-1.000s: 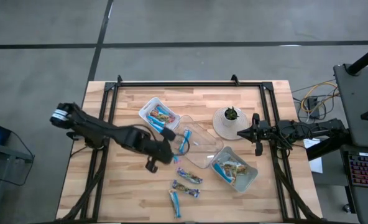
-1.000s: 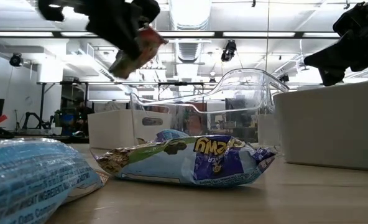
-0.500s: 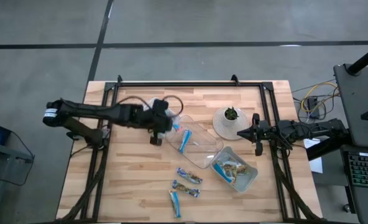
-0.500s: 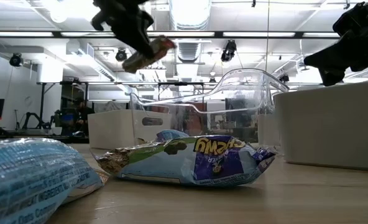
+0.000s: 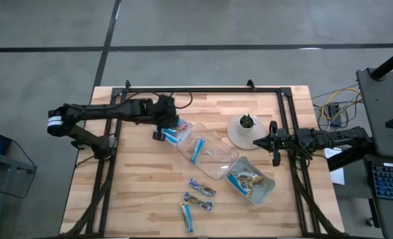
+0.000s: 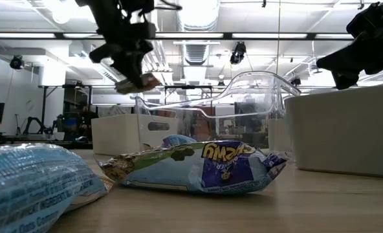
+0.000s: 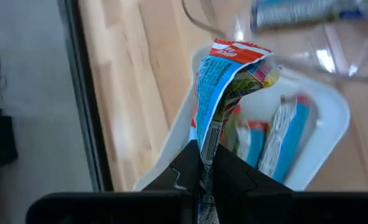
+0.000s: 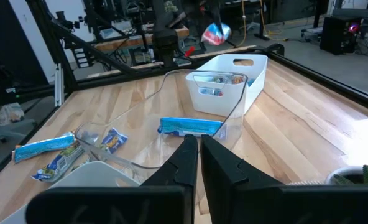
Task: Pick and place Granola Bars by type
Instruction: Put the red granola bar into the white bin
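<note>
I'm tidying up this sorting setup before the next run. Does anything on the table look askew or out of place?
Yes. The clear tray in the middle lies crooked between the two white bins, with one blue bar in it. Three bars lie loose on the wood near the front edge. The left claw holds a bar over the back white bin.

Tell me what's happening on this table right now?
The left hand is shut on a granola bar and holds it above a white tray that already has a few bars in it. A clear tray in the middle holds one blue bar, and three more bars lie loose on the wood. The right hand is shut and waits at the table's right side, beside a small potted plant.
</note>
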### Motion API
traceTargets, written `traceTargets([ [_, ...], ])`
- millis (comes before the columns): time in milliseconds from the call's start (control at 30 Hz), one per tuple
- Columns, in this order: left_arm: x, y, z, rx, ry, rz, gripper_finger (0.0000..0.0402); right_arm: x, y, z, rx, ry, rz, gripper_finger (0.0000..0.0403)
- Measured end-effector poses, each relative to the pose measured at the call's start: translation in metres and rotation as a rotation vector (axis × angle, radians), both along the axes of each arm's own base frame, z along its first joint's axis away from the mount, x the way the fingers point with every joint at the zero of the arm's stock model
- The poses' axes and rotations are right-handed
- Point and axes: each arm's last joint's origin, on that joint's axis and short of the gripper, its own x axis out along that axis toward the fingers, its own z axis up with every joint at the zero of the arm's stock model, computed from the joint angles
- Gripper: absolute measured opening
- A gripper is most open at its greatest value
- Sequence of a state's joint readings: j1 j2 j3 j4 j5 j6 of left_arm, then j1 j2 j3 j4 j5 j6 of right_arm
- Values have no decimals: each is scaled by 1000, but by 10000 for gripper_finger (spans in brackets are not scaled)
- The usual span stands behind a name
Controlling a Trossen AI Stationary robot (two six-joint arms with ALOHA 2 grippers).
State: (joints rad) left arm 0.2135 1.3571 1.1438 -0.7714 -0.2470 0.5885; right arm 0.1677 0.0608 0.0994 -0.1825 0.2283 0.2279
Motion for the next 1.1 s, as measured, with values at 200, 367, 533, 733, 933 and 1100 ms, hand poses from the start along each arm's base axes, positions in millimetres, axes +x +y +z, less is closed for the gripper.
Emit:
traceTargets([
  [200,-8,7,-23,8,88,-13,11,0,0,0,0,0,0,13],
  [367,-12,10,-38,35,137,-60,11,0,0,0,0,0,0,13],
  [533,-13,10,-42,49,154,-89,11,0,0,0,0,0,0,13],
  [733,-12,10,-47,57,135,-93,12,0,0,0,0,0,0,13],
  [933,-12,7,-51,52,139,-104,15,0,0,0,0,0,0,13],
  [1100,-9,4,-50,34,105,-121,51,0,0,0,0,0,0,13],
])
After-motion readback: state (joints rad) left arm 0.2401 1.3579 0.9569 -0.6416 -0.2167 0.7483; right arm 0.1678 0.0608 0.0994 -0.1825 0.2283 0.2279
